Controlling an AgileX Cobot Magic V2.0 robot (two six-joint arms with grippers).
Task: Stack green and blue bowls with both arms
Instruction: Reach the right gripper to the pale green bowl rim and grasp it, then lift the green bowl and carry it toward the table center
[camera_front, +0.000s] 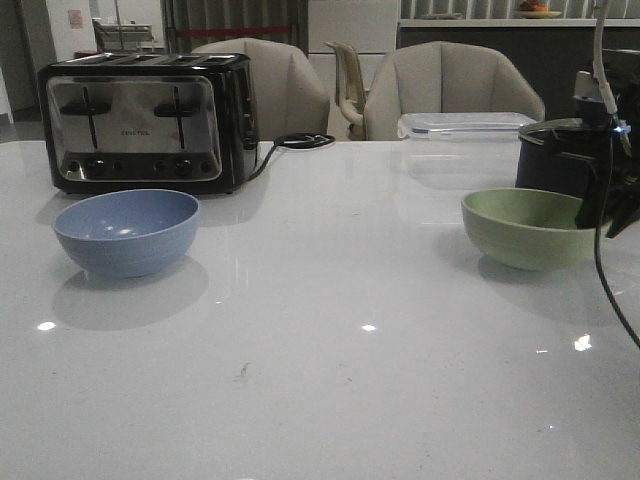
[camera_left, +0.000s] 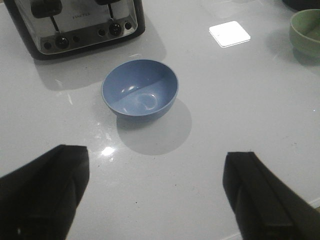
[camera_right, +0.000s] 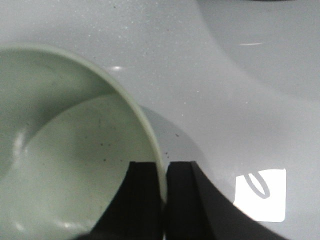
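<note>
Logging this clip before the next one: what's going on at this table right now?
The right gripper has its fingers closed on the rim of the pale green round bowl, which sits on the glossy white table at the robot's right. The left gripper is open, hovering short of the dusty blue round bowl, which stands untouched in front of the silver and black toaster. The bowls are far apart, not yet stacked.

Glossy table (camera_front: 330, 400): bowls, toaster (camera_front: 150, 122).
</note>
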